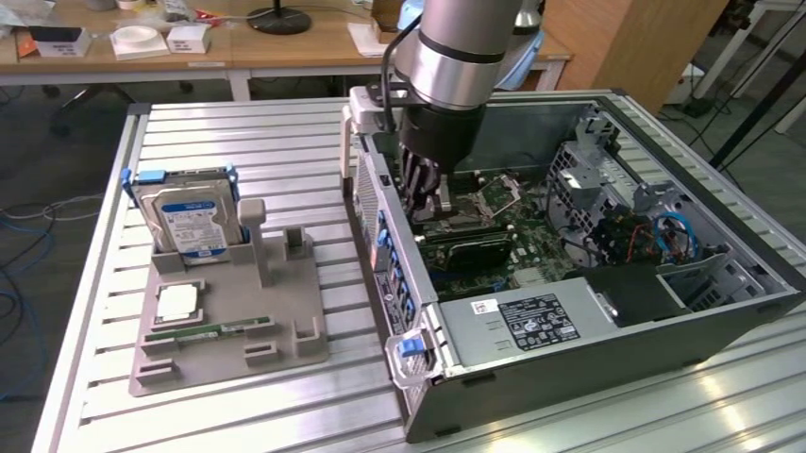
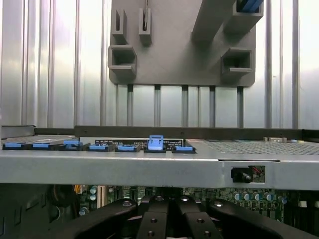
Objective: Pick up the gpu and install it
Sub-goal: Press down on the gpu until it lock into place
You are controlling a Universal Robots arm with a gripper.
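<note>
So going left to right across the exterior view: on the slatted metal surface (image 1: pixel 252 132) there's a grey parts holder (image 1: pixel 226 330) toward the left edge. A hard drive (image 1: pixel 192 222) with a blue-white label stands upright in its back slot, a small square chip (image 1: pixel 176 302) lies flat on it, and a narrow green memory stick (image 1: pixel 208 332) sits just in front of that.

Right of the holder is the open PC case (image 1: pixel 579 274), lying on its side and taking up the right half of the surface, motherboard facing up.

The arm (image 1: pixel 454 57) comes straight down from above, wrist vertical, reaching into the case near its left wall. The jaws (image 1: pixel 426 193) are fully closed, down low over the motherboard. The gpu (image 1: pixel 473 250) is right below them inside the case, dark cooler showing, lying along the board next to the power supply (image 1: pixel 529 326). Can't tell whether the jaws are gripping it or just pressing on it.

Behind the surface there's a wooden desk (image 1: pixel 252 47) with small white boxes and a lamp base, plus cables on the floor.
</note>
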